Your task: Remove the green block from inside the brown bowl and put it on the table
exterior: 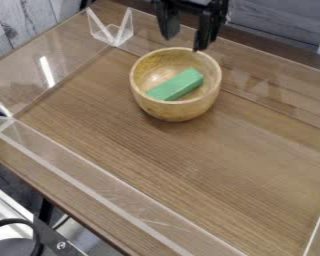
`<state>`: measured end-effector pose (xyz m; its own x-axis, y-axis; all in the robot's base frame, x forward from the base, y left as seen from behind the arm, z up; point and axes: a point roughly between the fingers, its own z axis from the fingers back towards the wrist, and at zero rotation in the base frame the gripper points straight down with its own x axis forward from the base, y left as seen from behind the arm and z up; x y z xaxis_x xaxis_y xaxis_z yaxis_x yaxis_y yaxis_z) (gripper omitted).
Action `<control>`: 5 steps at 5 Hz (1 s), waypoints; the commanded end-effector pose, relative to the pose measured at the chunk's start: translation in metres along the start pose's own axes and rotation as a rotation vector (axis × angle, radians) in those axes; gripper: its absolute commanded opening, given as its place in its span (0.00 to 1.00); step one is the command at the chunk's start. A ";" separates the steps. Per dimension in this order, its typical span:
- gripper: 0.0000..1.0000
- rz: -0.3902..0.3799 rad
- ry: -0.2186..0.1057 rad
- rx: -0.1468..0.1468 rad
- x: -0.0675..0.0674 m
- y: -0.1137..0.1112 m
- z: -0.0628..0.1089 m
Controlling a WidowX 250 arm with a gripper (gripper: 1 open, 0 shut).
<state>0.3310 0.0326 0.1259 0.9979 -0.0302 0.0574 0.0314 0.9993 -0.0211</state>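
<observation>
One camera looks down from high at the table's (190,170) near side, the gripper (187,30) at the frame's far top.

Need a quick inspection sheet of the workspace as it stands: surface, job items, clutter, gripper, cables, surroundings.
Surface: brown wood-grain table, edged by low clear walls, mostly bare.
Job's things: green block lies inside the brown bowl, not yet on the table; the bowl sits upright toward the far side.
Clutter: a small clear angled piece at the far left corner; nothing else seen.
Gripper: gripper hangs above the bowl's far rim, jaws open, holding nothing.
Cables: a dark loop below the table's near left corner, possibly a cable.
Surroundings: pale planked wall at far left.
</observation>
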 end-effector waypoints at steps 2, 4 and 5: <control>1.00 -0.025 -0.006 0.026 0.003 0.002 -0.013; 1.00 -0.026 0.036 0.042 0.001 0.004 -0.041; 1.00 -0.024 0.052 0.050 0.002 0.007 -0.051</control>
<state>0.3290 0.0380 0.0596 0.9978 -0.0460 -0.0472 0.0468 0.9988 0.0152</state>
